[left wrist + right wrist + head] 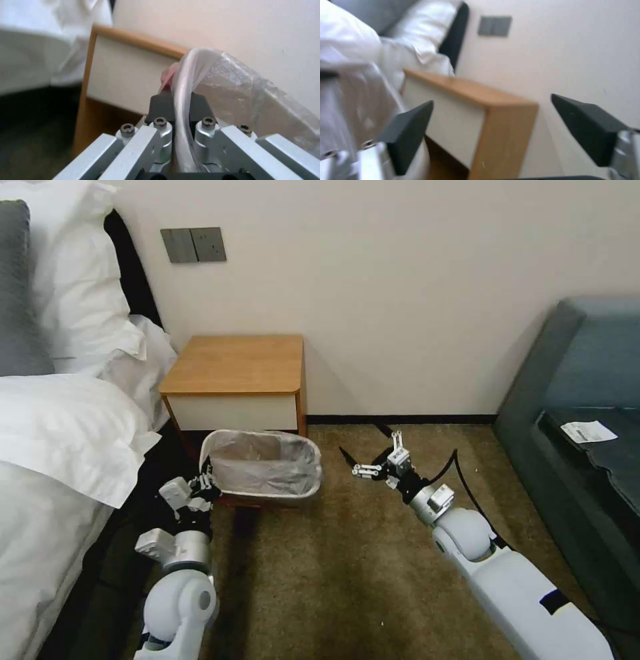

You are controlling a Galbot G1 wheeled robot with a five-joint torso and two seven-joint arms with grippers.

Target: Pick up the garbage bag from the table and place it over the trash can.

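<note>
The garbage bag [261,465] lines the trash can [267,495], its crinkly translucent plastic spread across the mouth and folded over the rim. The can stands on the carpet just in front of the table [235,365], whose top is bare. At the can's left rim my left gripper [207,481] is shut on the bag's edge; in the left wrist view its dark pads [163,105] pinch a bunched strip of the bag [186,75] with a bit of red band. My right gripper [369,461] hangs open to the right of the can, a short gap from it, fingers [408,133] spread wide.
A bed with white pillows [60,433] runs along the left, close to my left arm. A dark sofa [587,393] with a paper slip [588,431] is at the right. A black cable [467,488] trails by my right arm. Open carpet [327,573] lies between the arms.
</note>
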